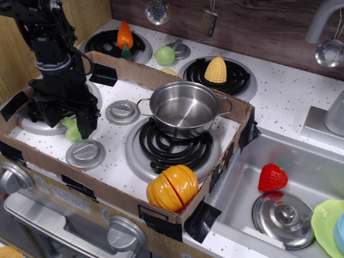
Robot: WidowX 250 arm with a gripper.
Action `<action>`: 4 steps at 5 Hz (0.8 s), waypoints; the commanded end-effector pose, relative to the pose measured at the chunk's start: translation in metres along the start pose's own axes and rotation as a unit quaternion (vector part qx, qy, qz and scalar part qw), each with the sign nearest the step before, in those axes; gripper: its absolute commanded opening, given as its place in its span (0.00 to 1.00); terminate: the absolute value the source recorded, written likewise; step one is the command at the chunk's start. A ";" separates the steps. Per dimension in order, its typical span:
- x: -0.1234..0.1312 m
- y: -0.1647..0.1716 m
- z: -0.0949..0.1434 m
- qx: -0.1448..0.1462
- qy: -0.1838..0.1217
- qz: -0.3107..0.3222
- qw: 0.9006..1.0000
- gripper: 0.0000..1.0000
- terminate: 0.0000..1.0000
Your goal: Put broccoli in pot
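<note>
1 black gripper [69, 119] low over left front burner [32, 124], fingers spread either side of broccoli [70, 129]. Broccoli sits on stovetop at burner's right edge, partly hidden by gripper; whether fingers touch it, cannot tell. Pot [184, 109] stands empty on middle front burner, well right of broccoli. Orange pumpkin [172, 187] near front of cardboard box [236, 126]. Corn [216, 70] on back burner. Strawberry [272, 178] and lid [283, 217] in sink.

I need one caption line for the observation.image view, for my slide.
Black gripper lowered over the pale-green broccoli on the toy stove, the empty steel pot waiting on the front burner.
</note>
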State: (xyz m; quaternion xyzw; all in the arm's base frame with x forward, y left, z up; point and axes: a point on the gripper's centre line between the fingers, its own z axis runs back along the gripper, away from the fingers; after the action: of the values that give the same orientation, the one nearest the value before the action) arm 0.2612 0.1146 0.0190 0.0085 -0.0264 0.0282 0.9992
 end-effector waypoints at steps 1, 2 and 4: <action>0.016 -0.001 -0.003 -0.004 -0.025 -0.016 1.000 0.00 0.00; 0.018 -0.002 -0.005 -0.002 -0.023 -0.023 0.999 0.00 0.00; 0.016 -0.014 0.011 0.004 -0.017 -0.020 1.000 0.00 0.00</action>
State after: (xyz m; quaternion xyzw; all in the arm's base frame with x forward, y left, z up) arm 0.2715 0.0977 0.0146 0.0030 -0.0120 0.0141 0.9998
